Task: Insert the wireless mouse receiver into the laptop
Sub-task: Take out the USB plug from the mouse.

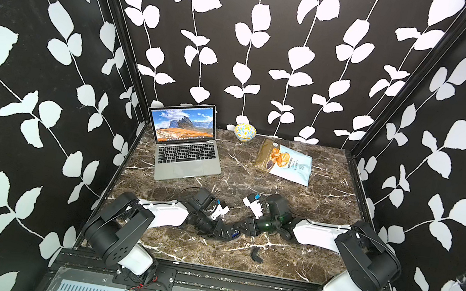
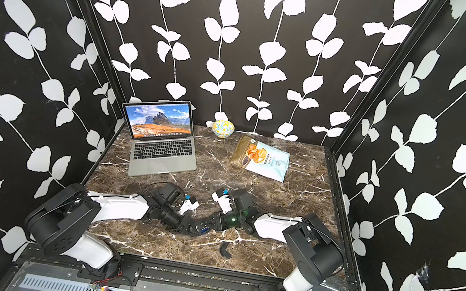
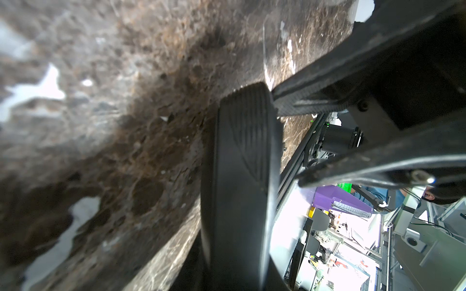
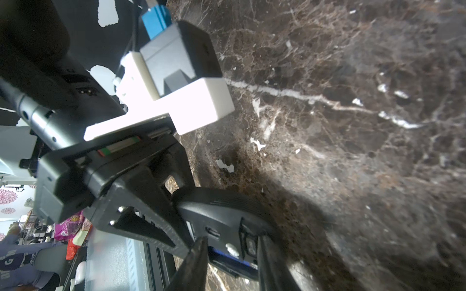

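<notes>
- At the near middle of the table [image 1: 287, 256]: left gripper [image 3: 287, 141] clamps the wireless mouse [image 3: 242, 176].
- Right gripper [image 4: 229, 249], jaws apart, straddles its receiver slot [image 4: 249, 243]; advise centring, then pulling straight.
- Laptop [image 1: 184, 142]: far left.

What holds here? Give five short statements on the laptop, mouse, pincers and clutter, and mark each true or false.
1. The laptop stands open with its screen lit. True.
2. The wireless mouse lies free on the table. False: the left pincer is clamped on it.
3. The right pincer is shut tight. False: its jaws stand apart at the mouse's underside.
4. A curved black cover piece lies on the table, apart from both arms. True.
5. The chip bag rests on the laptop's keyboard. False: it lies on the table, apart from the laptop.
</notes>
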`<state>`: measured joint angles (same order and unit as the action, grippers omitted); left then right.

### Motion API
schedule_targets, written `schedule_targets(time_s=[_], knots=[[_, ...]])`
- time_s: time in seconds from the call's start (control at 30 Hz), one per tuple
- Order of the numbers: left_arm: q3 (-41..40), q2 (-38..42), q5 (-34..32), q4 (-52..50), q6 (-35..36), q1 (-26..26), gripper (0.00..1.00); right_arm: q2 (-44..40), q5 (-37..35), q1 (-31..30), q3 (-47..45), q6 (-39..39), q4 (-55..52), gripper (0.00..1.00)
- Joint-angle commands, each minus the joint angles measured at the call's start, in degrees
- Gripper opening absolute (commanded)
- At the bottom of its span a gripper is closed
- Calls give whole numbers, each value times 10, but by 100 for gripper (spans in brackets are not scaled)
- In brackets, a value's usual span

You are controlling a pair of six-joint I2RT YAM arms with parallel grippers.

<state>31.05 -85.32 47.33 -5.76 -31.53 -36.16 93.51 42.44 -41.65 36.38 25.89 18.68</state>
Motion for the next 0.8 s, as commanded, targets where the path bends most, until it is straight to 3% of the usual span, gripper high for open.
schedule_targets(time_s=[0.0, 0.4, 0.77], knots=[[6, 0, -8, -4, 11, 1, 0, 20, 40, -17, 5, -15, 12, 35], [9, -16, -23, -14, 18, 11, 0, 5, 160, -40, -14, 33, 87, 33], [9, -21, -27, -20, 22, 15, 0, -6, 177, -40, -21, 48, 99, 33]])
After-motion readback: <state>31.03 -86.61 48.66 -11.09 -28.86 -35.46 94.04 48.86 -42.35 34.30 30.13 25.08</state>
